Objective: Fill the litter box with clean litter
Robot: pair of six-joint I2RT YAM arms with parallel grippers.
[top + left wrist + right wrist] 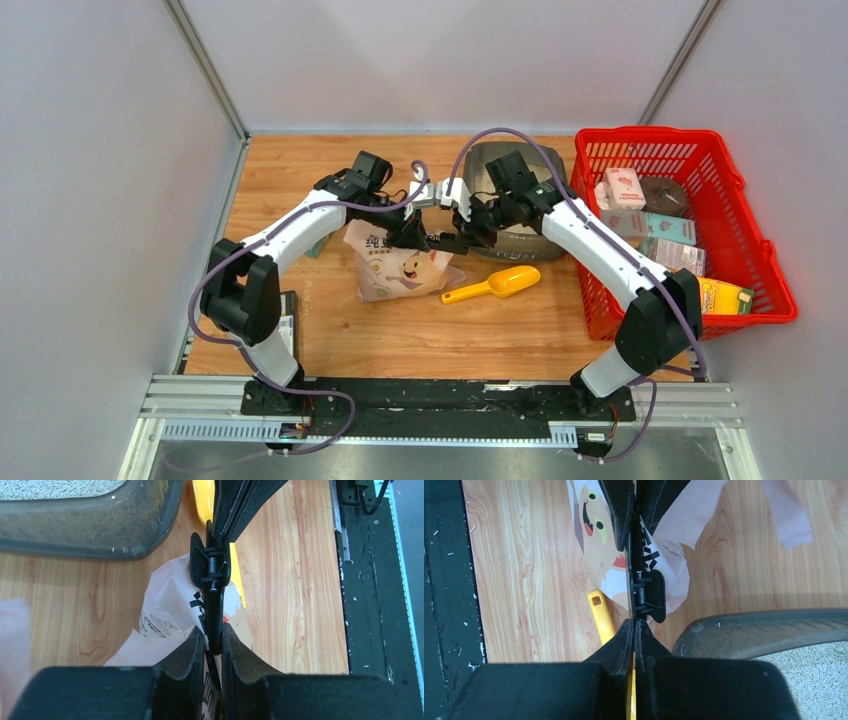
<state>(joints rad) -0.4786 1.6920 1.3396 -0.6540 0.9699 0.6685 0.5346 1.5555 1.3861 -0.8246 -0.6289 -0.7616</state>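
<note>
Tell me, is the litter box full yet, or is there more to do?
Partly done: the litter box already has pale litter in it. Right now the left hand and right hand both pinch the black clip at the top of the bag. I can't tell if more pouring is left. The yellow scoop lies beside the bag.

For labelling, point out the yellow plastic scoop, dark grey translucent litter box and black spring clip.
yellow plastic scoop [512, 281]: top view, bowl.
dark grey translucent litter box [95, 527]: left wrist view, wall.
black spring clip [642, 594]: right wrist view, spring.
</note>
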